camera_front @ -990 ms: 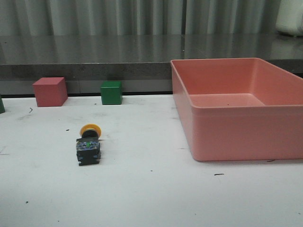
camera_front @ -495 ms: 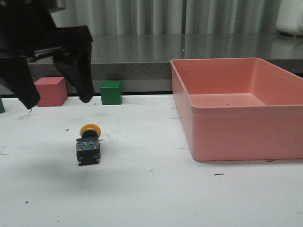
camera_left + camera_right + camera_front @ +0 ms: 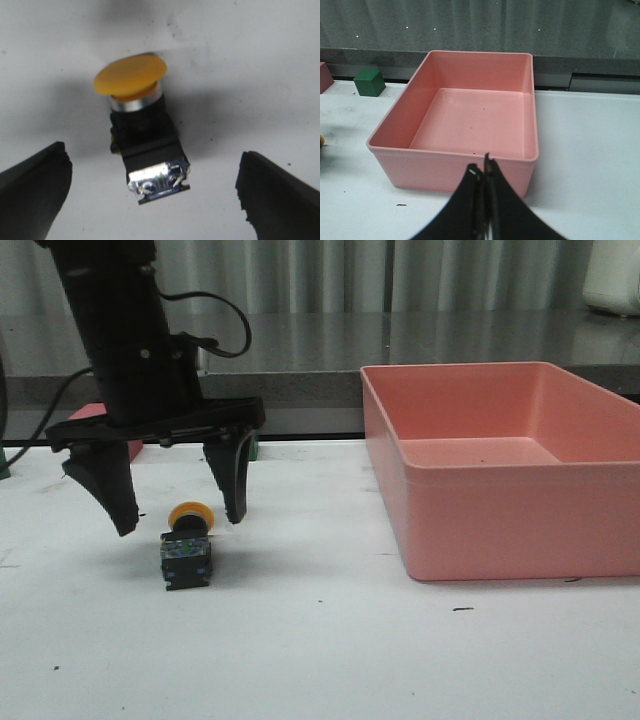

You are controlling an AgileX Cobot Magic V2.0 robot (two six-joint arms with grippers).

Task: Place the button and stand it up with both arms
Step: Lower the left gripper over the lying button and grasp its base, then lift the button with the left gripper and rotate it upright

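The button (image 3: pixel 187 545) is laid on its side on the white table (image 3: pixel 330 640), toward the left edge, yellow cap pointed at the back edge. The left gripper (image 3: pixel 178 520) is held spread wide just above it, one finger on each side, nothing touched. The right gripper (image 3: pixel 482 175) is seen pressed closed and empty, before the pink bin (image 3: pixel 465 120) on the right side.
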